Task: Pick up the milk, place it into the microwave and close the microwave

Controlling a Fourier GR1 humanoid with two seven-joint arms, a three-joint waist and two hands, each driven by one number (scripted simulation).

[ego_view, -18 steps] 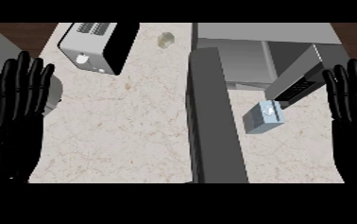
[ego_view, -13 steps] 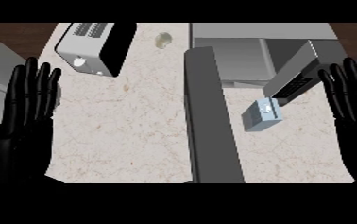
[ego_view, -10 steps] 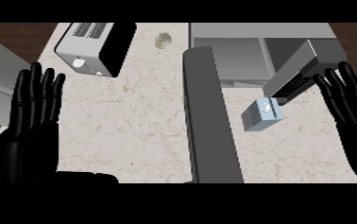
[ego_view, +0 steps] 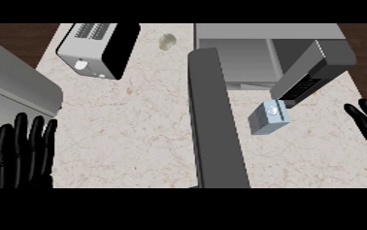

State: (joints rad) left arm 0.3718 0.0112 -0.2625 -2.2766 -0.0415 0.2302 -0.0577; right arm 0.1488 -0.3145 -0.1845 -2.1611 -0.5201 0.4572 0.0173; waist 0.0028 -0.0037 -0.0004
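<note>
The milk (ego_view: 269,117), a small grey-blue carton with a round cap, stands on the counter in front of the microwave (ego_view: 237,54). The microwave's cavity is open, and its grey door (ego_view: 215,127) swings out toward me as a long bar left of the milk. A dark panel with keys (ego_view: 314,71) juts out just above and right of the carton. My left hand (ego_view: 25,151) rests open at the lower left, fingers straight up, far from the milk. At the right edge only the straight fingers of my right hand (ego_view: 357,117) show, apart from the carton and holding nothing.
A silver toaster (ego_view: 97,49) stands at the back left of the pale stone counter (ego_view: 136,122). A small pale lump (ego_view: 167,41) lies beside it. A grey slab (ego_view: 22,86) covers the left edge above my left hand.
Both hands have sunk toward the lower edge; the right one has slid almost out at the right. The milk, door and toaster have stayed put.
</note>
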